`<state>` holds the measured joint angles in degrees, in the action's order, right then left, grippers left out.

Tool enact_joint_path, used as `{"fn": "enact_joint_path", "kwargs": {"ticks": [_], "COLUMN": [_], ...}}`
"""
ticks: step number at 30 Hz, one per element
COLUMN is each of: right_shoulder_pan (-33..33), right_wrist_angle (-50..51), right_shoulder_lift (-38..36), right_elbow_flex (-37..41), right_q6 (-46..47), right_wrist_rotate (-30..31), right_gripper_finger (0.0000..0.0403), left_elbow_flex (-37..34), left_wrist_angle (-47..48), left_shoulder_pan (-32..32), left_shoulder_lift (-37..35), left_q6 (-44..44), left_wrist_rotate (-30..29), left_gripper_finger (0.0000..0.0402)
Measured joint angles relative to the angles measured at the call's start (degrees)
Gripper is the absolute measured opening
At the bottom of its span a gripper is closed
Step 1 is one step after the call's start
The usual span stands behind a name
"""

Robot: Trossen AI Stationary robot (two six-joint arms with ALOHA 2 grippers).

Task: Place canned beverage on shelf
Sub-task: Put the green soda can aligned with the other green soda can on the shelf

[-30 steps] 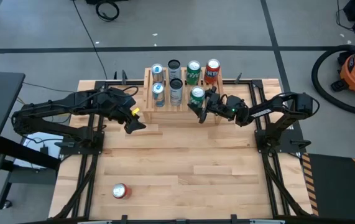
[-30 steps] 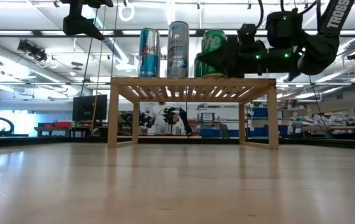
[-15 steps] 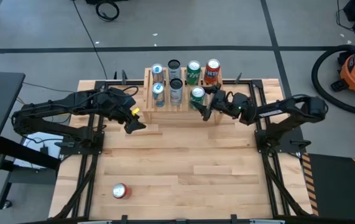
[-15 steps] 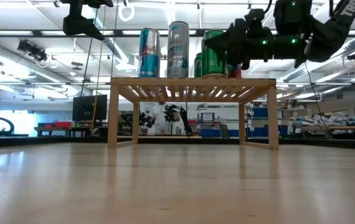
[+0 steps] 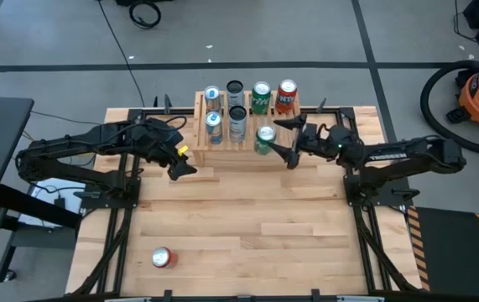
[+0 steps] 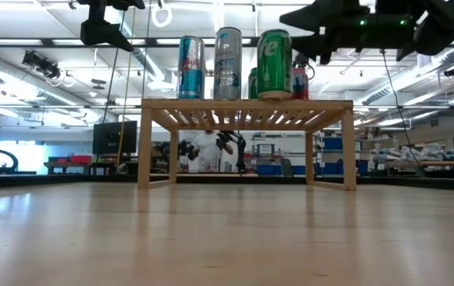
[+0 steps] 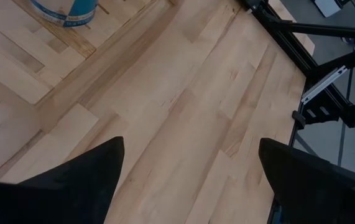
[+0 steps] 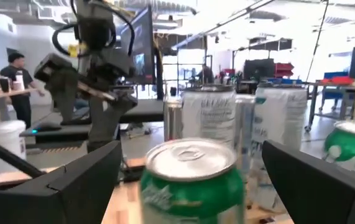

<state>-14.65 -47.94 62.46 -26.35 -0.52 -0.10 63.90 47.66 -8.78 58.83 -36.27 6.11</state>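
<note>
**Green can stands on the shelf**

The green can (image 5: 264, 138) is shiny, with a silver top. It stands upright on the front row of the light-wood shelf (image 5: 199, 107), next to the tall silver can (image 5: 237, 123). A second ago the right pincer (image 5: 283, 138) was around it. Now it has let go and pulled back, fingers wide apart, just beside the can. The right arm reaches out flat. The left pincer (image 5: 180, 160) waits beside the shelf, fingers apart. A red can (image 5: 162, 257) stands far off on the counter (image 5: 247, 226).
</note>
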Motion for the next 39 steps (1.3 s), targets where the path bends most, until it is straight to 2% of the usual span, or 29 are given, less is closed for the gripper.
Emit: {"fn": "enact_joint_path", "kwargs": {"ticks": [6, 12, 19, 24, 30, 39], "right_shoulder_pan": [-0.57, -1.05, -3.88, -4.98, -1.32, 0.28], "right_wrist_angle": [5.11, 4.59, 3.24, 3.19, 7.43, 13.64], "right_shoulder_lift": [-1.76, 2.88, 4.46, 3.54, -1.02, -5.68], "right_elbow_flex": [-0.02, 0.00, -0.02, -0.02, -0.02, -0.02], "right_q6": [0.48, -0.04, 0.03, 2.32, 2.23, 0.40], "right_wrist_rotate": [3.11, 4.43, 7.74, 2.39, 1.71, 10.31], "right_gripper_finger": [0.0397, 0.0397, 0.0397, 0.0397, 0.0397, 0.0397], "left_elbow_flex": [0.00, 0.00, 0.00, 0.00, 0.00, 0.00], "left_wrist_angle": [0.00, -0.02, 0.00, 0.01, 0.07, 0.04], "left_shoulder_pan": [0.00, 0.00, 0.00, -0.01, 0.00, -0.02], "left_shoulder_lift": [0.00, 0.00, 0.02, 0.02, 0.02, 0.02], "left_q6": [0.00, 0.04, 0.37, 2.41, 0.95, 0.57], "left_wrist_rotate": [-0.02, -0.02, -0.02, -0.09, -0.13, -0.29], "left_gripper_finger": [0.0373, 0.0373, 0.0373, 0.0373, 0.0373, 0.0373]}}
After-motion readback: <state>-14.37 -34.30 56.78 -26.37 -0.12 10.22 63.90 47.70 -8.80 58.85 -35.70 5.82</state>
